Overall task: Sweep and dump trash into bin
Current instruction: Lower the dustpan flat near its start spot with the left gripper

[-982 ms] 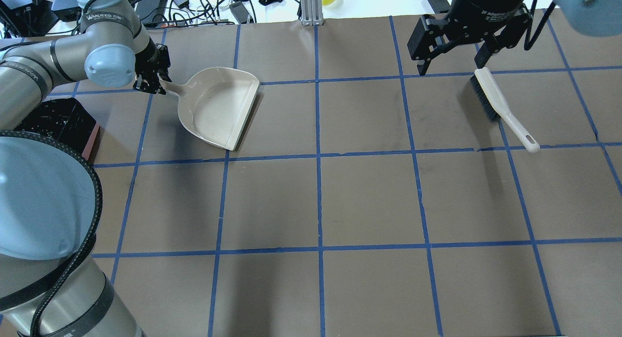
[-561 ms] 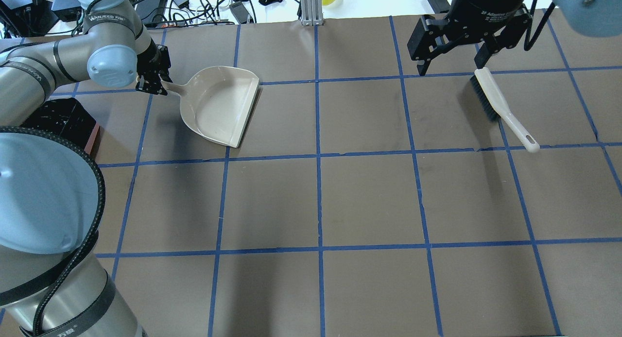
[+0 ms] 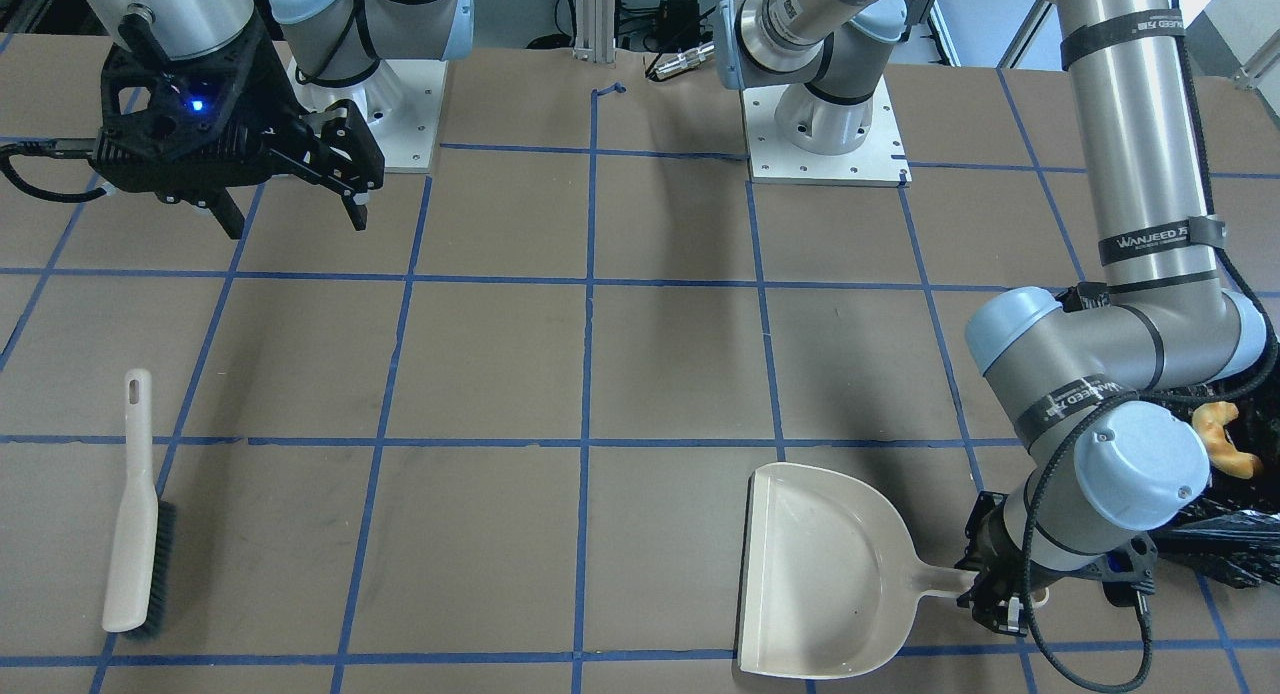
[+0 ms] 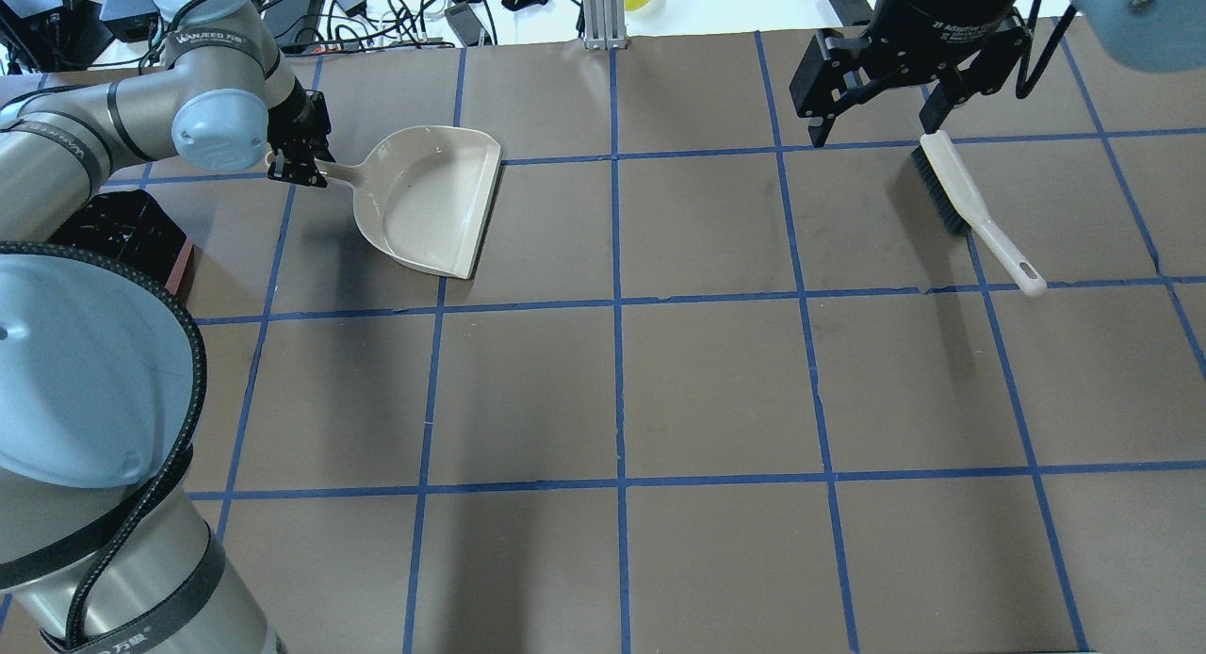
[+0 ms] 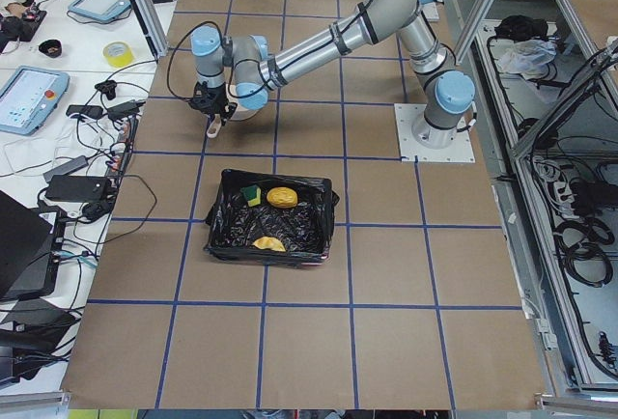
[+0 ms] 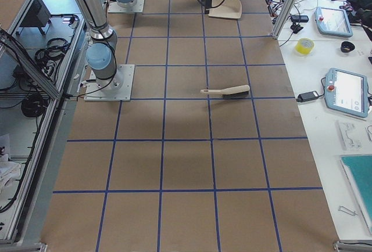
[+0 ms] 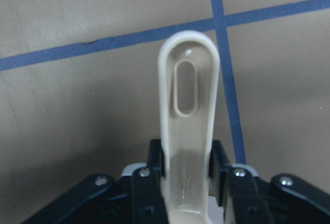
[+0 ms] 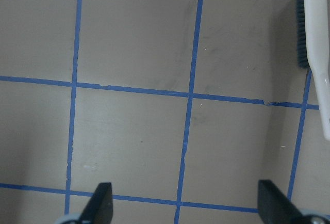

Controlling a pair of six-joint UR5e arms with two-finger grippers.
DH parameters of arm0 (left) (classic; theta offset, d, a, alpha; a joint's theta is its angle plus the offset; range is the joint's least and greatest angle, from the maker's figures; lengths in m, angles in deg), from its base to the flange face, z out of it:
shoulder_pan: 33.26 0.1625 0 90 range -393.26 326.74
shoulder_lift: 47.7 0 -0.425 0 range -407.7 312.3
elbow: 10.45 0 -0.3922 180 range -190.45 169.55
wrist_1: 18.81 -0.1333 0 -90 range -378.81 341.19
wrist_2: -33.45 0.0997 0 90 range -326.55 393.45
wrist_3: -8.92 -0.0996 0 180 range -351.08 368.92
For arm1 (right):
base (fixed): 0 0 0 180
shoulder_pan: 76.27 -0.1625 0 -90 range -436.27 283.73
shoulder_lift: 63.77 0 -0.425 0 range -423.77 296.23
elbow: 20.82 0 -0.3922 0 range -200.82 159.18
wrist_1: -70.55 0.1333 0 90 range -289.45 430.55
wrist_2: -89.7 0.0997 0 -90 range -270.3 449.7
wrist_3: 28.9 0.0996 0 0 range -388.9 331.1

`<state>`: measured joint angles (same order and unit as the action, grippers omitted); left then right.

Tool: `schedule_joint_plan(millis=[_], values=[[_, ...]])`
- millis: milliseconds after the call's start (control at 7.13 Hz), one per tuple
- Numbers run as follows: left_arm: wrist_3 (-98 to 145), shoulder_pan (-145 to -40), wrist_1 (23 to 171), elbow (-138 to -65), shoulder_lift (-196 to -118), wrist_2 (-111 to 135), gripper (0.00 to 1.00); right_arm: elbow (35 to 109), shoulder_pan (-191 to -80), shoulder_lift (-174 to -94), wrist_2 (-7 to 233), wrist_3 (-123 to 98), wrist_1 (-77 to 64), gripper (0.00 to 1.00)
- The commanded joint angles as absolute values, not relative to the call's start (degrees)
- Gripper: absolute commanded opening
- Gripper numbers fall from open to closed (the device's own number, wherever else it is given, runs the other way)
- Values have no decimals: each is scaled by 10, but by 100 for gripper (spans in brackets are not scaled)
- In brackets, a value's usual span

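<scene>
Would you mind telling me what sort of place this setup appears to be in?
Most likely a robotics lab workcell: the left arm and right arm are bolted to a table gridded with blue tape, teach pendants and loose cables lie on side benches, and aluminium framing stands alongside.

"WANJEED" is printed in white on the black bands around the left arm (the characters after it are too small to read). The right gripper has "2F Adaptive" on its body; the rest is illegible.
</scene>
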<state>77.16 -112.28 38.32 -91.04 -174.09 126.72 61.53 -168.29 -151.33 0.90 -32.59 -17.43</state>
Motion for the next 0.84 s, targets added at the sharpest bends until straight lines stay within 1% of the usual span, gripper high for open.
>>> schedule_joint_plan(millis=[0, 140, 281, 421, 701], values=[[775, -1123, 383, -916, -1736, 1270, 0, 615, -1684, -1513, 12, -326, -174, 100], [783, -1123, 383, -919, -1730, 1269, 0, 615, -1683, -1513, 9, -326, -174, 100], [787, -1123, 384, -924, -1727, 1270, 11, 615, -1683, -1513, 10, -326, -174, 100], [788, -1123, 384, -933, -1724, 1272, 17, 615, -1684, -1514, 12, -325, -174, 100], [789, -1124, 384, -946, -1715, 1271, 21, 615, -1684, -1514, 11, -326, -174, 100]])
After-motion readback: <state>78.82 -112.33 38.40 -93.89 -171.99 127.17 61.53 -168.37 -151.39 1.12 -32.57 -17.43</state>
